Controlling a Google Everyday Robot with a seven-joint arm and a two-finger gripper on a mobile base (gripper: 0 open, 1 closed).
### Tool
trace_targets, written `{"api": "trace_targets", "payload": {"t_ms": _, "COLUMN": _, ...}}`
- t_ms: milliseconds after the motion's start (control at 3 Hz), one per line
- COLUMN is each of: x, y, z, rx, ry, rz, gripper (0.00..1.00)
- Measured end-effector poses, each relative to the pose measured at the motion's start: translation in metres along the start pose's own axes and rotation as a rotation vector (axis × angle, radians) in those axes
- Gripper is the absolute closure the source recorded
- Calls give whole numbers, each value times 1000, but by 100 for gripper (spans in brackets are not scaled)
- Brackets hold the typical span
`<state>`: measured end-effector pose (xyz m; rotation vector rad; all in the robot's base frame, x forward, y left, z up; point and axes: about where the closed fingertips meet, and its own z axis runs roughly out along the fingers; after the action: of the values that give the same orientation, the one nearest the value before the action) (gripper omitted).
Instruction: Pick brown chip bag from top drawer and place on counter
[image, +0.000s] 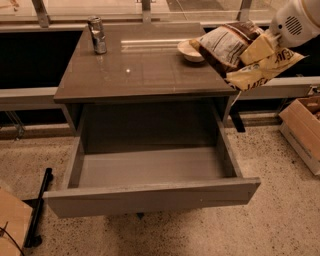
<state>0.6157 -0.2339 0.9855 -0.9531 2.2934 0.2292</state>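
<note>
The brown chip bag (226, 47), dark brown and cream-yellow with a white label panel, hangs in the air above the right edge of the counter (135, 70), partly in front of a cream bowl (189, 50). My gripper (260, 50) is at the upper right, shut on the bag's right end; its fingers are hidden by the bag's folds. The white arm housing sits above it at the frame's top right. The top drawer (150, 197) stands pulled fully open below the counter, and its grey inside holds nothing.
A metal can (97, 35) stands at the counter's back left. A cardboard box (304, 130) sits on the floor at right, another at lower left (12, 222) beside a black bar (39, 207). A railing runs behind the counter.
</note>
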Motion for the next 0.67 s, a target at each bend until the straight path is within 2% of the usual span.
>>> {"api": "trace_targets", "payload": {"t_ms": 333, "x": 5, "y": 0, "z": 8, "rx": -1, "ry": 23, "rz": 22, "gripper": 100}}
{"api": "trace_targets", "payload": {"t_ms": 667, "x": -3, "y": 16, "z": 36, "rx": -34, "ry": -15, "rz": 89, "gripper": 100}}
